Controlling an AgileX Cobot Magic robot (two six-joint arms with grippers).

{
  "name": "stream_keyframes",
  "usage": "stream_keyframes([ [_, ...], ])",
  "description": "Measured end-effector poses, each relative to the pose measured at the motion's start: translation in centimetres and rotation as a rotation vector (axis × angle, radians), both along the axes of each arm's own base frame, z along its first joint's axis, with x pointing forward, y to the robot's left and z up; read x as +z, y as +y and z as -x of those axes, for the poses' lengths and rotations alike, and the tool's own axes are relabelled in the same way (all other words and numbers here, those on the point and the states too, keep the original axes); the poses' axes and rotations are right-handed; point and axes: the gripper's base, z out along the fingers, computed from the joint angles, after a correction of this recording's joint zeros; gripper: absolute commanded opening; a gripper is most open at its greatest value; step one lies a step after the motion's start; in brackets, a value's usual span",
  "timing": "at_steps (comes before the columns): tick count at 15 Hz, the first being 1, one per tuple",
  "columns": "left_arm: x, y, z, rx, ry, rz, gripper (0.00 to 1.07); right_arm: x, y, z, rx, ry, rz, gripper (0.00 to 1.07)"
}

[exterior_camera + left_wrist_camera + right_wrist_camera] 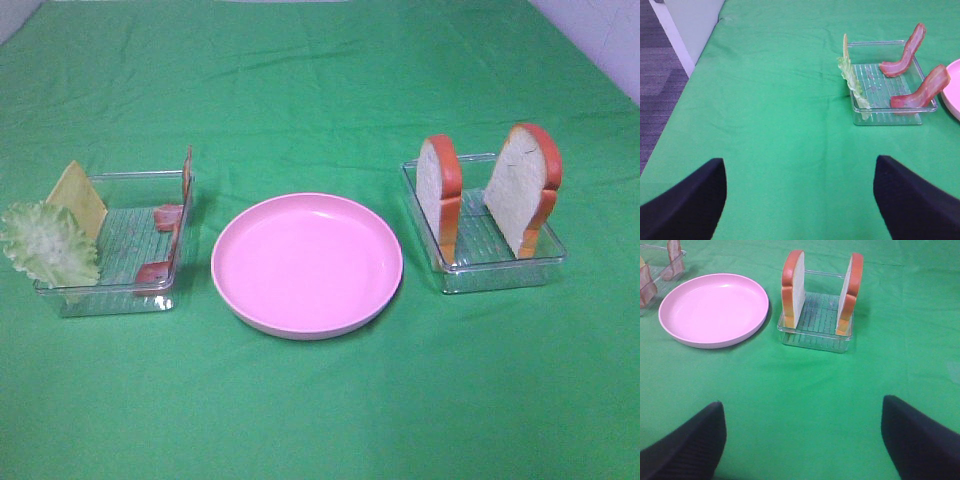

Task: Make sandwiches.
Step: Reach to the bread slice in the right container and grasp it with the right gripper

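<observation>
Currently at the very start of assembly, judging by the bare plate (305,265). Note left jaws spread wide and grasping nothing, hovering over the green desk (320,420) short of the left tray (120,298). Note right jaws likewise spread wide and grasping nothing, facing the right tray (500,268) from well back.

Locate the bread slices (440,190) standing on edge in the right tray, one near each end, apart from each other, crusts up. Locate the cheese slice (80,195) and lettuce leaf (45,245) leaning at the outer end of the left tray, just beside each other, with the lettuce hanging over the wall. Locate the bacon strips (920,90) propped against the end nearest the plate.

Guard against these likely faults:
- Knocking a bread slice flat. Probable cause: striking its face instead of pinching across its thickness.
- Dragging or lifting a light clear tray with a piece. Probable cause: jaws catching the wall.
- Pulling the lettuce out while reaching for the cheese. Probable cause: crowding of the two pieces.
- Dropping a bacon strip. Probable cause: shallow grasp on a thin, curved piece.
- Stacking out of order. Remedy: lay bread on the plate first.
- Clashing over the plate. Probable cause: bringing both arms in together.

Count as follows: bread slices, two; bacon strips, two; cheese slice, one; lettuce leaf, one; plate, one; trays, two.
</observation>
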Motion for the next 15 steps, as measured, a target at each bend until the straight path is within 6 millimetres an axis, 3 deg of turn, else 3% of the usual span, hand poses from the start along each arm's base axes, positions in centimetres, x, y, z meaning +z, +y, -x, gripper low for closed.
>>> stream_keyframes([
  [15,0.00,0.00,0.00,0.000,0.000,0.000,0.76,0.00,0.00,0.00,0.000,0.000,0.000,0.80],
])
